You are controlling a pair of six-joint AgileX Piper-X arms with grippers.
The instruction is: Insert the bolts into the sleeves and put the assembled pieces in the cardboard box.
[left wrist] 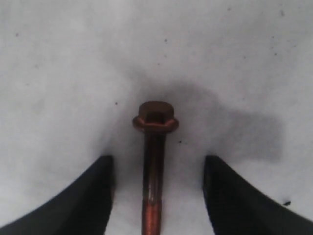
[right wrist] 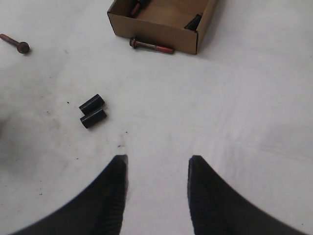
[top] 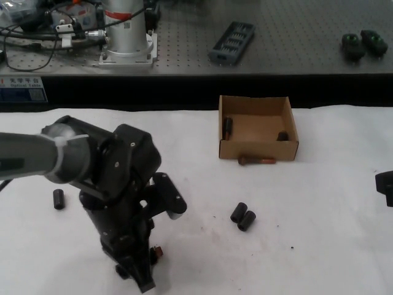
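Left wrist view has the left gripper [left wrist: 157, 161] spread wide astride a copper bolt [left wrist: 154, 147] lying flat on the white cloth [left wrist: 58, 73], neither finger touching its shank. A clean pickup, I judge, means closing squarely on the shank below the head so it cannot roll. The right gripper [right wrist: 157, 161] hangs open and empty, two sleeves [right wrist: 92, 104] lying beyond it, short of the cardboard box [right wrist: 156, 32].

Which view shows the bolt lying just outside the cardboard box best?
Right wrist view: the bolt lies along the cardboard box outer wall, head and shank distinct. The high view gives the bolt from farther off. The left wrist view looks at a different bolt.
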